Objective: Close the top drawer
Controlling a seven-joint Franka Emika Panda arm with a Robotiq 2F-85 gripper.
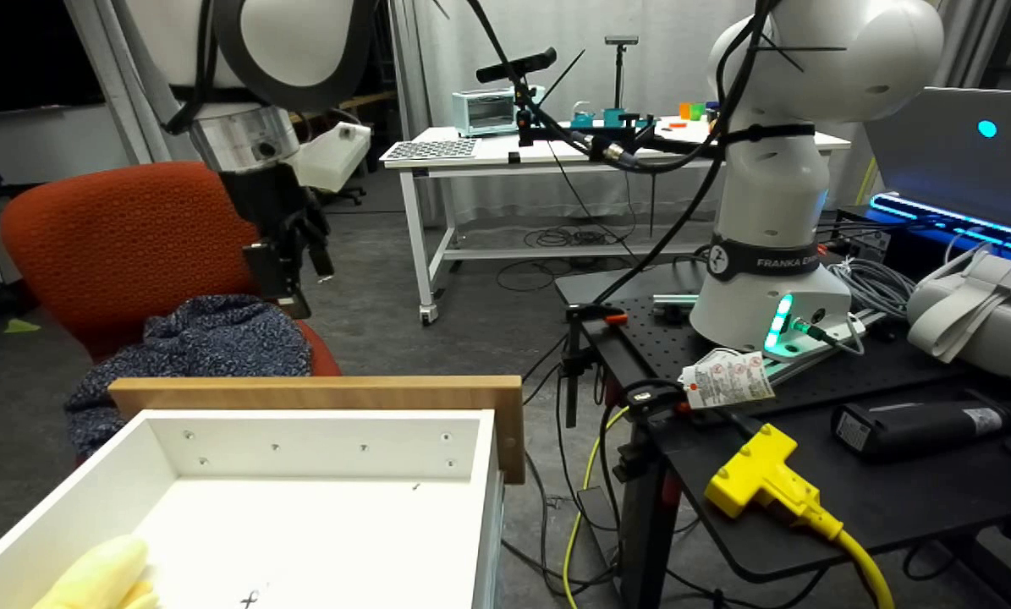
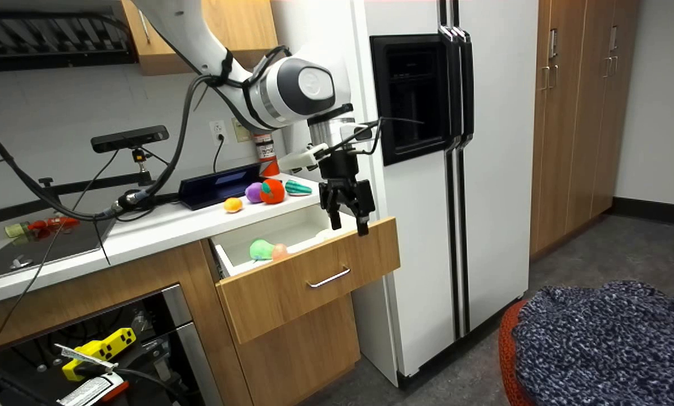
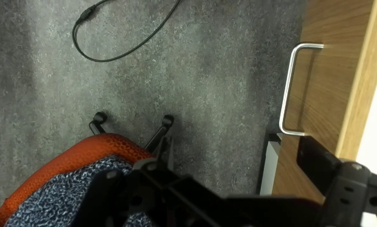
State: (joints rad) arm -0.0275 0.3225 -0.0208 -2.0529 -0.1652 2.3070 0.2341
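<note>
Closing the top drawer (image 1: pixel 319 431) should come down to a push from its outer side, and that is where the claw (image 2: pixel 349 226) hangs: mostly outside the wooden front panel (image 2: pixel 274 293), near its top edge, toward the end by the fridge (image 2: pixel 415 237). From the claw, the pulled-out drawer lies inward and lower, running back under the counter (image 2: pixel 201 221). The panel's long axis runs past the claw crosswise to that path, so the way home should be straight in. The claw's two fingers (image 2: pixel 365 204) stand well apart with nothing held; in the wrist view one overlaps the panel while the other lies further out. Whether that finger touches the panel I cannot tell, nor whether the tips are above the top edge or level with it. The metal handle (image 3: pixel 288 88) sits below the claw and along toward the panel's middle. The next move probably calls for lowering a little, then pressing inward; pushed this far off centre, the drawer might bind.
</note>
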